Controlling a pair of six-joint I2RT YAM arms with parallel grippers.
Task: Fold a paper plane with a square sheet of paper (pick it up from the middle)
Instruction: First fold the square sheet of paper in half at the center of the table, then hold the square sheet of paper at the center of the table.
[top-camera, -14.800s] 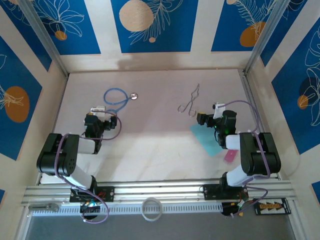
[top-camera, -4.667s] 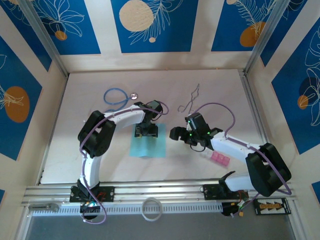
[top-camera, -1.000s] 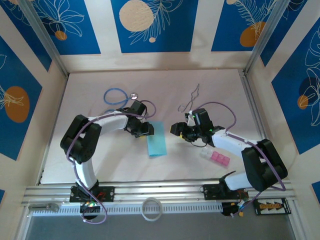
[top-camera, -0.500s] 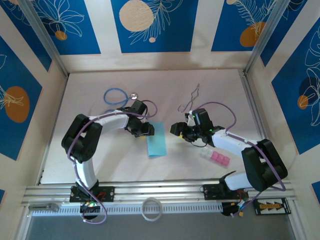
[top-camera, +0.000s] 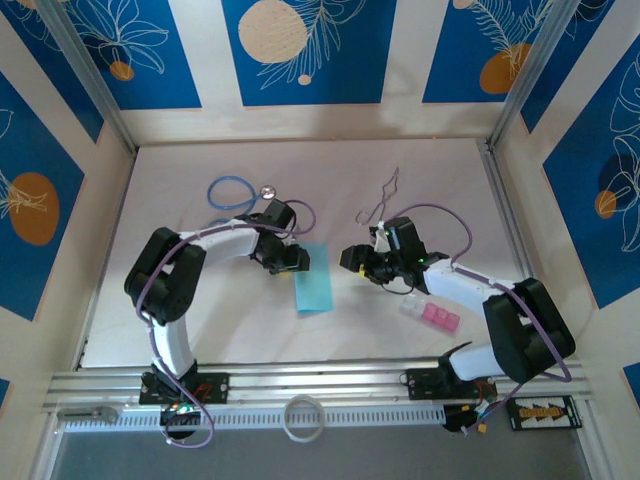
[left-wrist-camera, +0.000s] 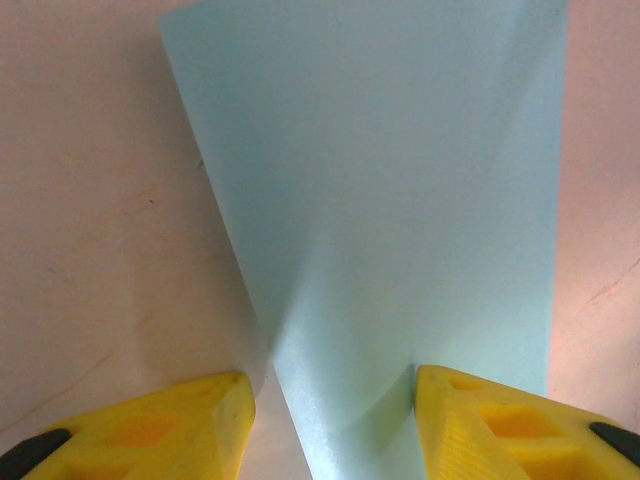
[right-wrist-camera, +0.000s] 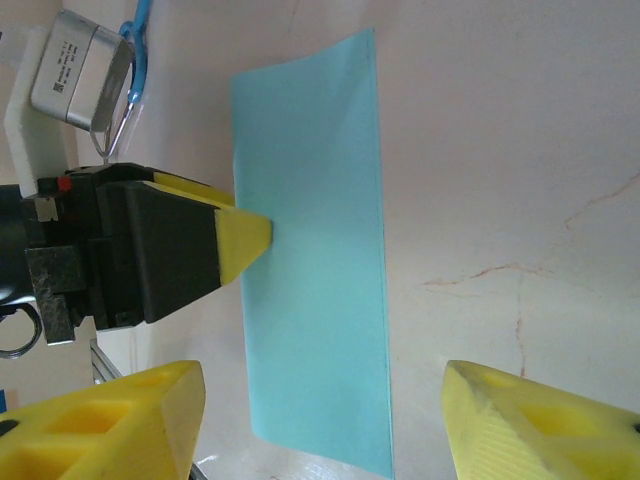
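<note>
The square sheet of paper (top-camera: 314, 279), light turquoise, lies on the table folded in half into a narrow rectangle. No paper plane is in view. My left gripper (top-camera: 296, 262) sits low at the sheet's left long edge, open. In the left wrist view the sheet (left-wrist-camera: 390, 200) runs between the yellow fingertips (left-wrist-camera: 190, 425), its upper layer lifting a little, and the left gripper (left-wrist-camera: 335, 425) does not clamp it. My right gripper (top-camera: 352, 262) hovers just right of the sheet, open. In the right wrist view the sheet (right-wrist-camera: 315, 290) is seen at a slant, with the left gripper's fingertip at its left edge.
A blue-tubed stethoscope (top-camera: 232, 192) lies behind the left arm. Thin metal forceps (top-camera: 380, 205) lie behind the right gripper. Pink and clear blocks (top-camera: 432, 314) sit under the right forearm. A white ring (top-camera: 303, 417) rests on the front rail.
The sheet went from lying flat at the right, to flat under the left gripper, to folded in half. Over the last second the left jaws widened slightly; little else moved.
</note>
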